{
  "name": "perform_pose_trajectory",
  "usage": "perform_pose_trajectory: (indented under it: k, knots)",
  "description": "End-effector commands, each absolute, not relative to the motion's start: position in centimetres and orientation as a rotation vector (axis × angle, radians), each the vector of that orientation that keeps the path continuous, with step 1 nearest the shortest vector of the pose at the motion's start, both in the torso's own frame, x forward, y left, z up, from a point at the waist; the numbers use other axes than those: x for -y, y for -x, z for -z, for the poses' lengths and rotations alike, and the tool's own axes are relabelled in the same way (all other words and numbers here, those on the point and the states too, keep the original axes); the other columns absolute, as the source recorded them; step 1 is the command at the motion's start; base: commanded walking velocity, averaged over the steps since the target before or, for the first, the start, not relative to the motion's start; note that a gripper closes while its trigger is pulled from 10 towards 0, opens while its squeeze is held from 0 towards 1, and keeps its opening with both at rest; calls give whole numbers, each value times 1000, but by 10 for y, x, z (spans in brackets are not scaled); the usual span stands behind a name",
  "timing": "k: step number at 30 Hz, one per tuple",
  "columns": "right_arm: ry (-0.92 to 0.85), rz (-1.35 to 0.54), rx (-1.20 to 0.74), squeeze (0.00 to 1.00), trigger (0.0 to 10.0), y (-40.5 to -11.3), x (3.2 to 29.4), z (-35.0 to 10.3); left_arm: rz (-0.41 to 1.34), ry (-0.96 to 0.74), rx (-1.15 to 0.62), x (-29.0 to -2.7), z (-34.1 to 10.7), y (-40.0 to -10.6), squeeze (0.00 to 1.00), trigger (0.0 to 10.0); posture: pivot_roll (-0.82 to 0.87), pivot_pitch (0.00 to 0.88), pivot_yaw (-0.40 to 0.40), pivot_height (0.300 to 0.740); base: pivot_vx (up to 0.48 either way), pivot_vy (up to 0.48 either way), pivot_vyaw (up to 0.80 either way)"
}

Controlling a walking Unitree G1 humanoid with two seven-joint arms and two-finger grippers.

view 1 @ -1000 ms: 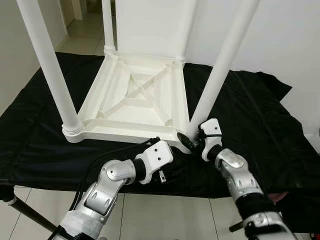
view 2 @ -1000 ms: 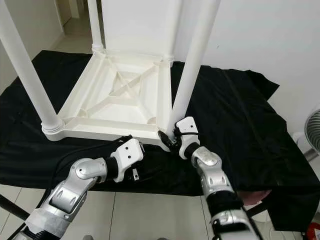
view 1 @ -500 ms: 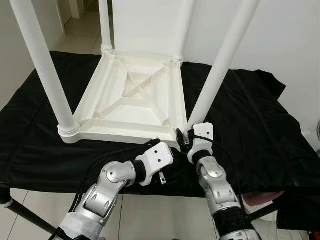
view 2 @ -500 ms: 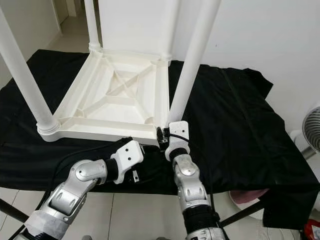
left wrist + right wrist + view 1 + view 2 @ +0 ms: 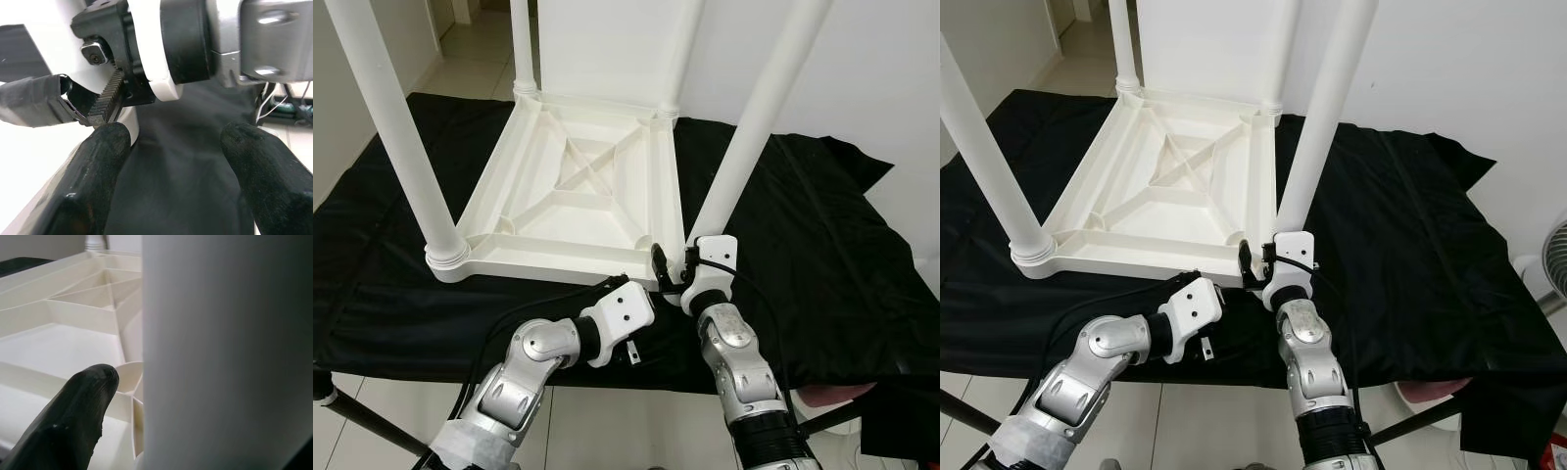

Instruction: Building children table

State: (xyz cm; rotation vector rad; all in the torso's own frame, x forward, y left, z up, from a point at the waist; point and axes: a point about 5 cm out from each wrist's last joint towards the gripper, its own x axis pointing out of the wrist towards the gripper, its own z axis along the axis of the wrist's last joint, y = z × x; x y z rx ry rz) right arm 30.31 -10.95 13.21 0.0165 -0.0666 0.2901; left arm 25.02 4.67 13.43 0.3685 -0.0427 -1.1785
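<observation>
The white table (image 5: pixel 578 191) lies upside down on the black cloth (image 5: pixel 822 255) covering the surface, its four legs pointing up. Since a second ago the right arm has swung inward, so the right tool (image 5: pixel 674 266) now sits at the base of the near-right leg (image 5: pixel 744 147), more squarely below it than before. The left tool (image 5: pixel 171 171) has stayed low at the table's near edge, fingers (image 5: pixel 98 176) spread apart over the cloth — nothing between them. The right wrist view adds what the head views cannot: one black finger (image 5: pixel 68 416) beside the leg, the leg pressed close — whether the tool is clamped on it, I cannot tell. The table's ribbed underside (image 5: pixel 73 328) shows behind.
</observation>
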Motion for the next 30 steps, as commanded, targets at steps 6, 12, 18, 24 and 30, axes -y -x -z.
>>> perform_pose_trajectory:
  k: [6,12,18,24,30]
  knots:
    - [106,-615,76,0,10000,-304,119,-137,1087,-366,37,-51,-134,-257,0,10000,8,10,-119,740,0,0,0]
    - [150,-740,35,0,10000,-308,132,-135,1082,-371,45,-52,-136,-259,0,10000,14,3,-119,740,0,0,0]
    - [167,-797,14,0,0,-309,139,-136,1078,-377,46,-54,-137,-260,0,10000,20,0,-118,740,0,0,0]
    - [172,-791,1,0,0,-314,148,-137,1077,-383,46,-55,-138,-260,0,10000,31,0,-111,740,0,0,0]
    - [146,-700,29,0,0,-319,150,-140,1076,-387,44,-58,-139,-261,0,10000,43,0,-103,740,0,0,0]
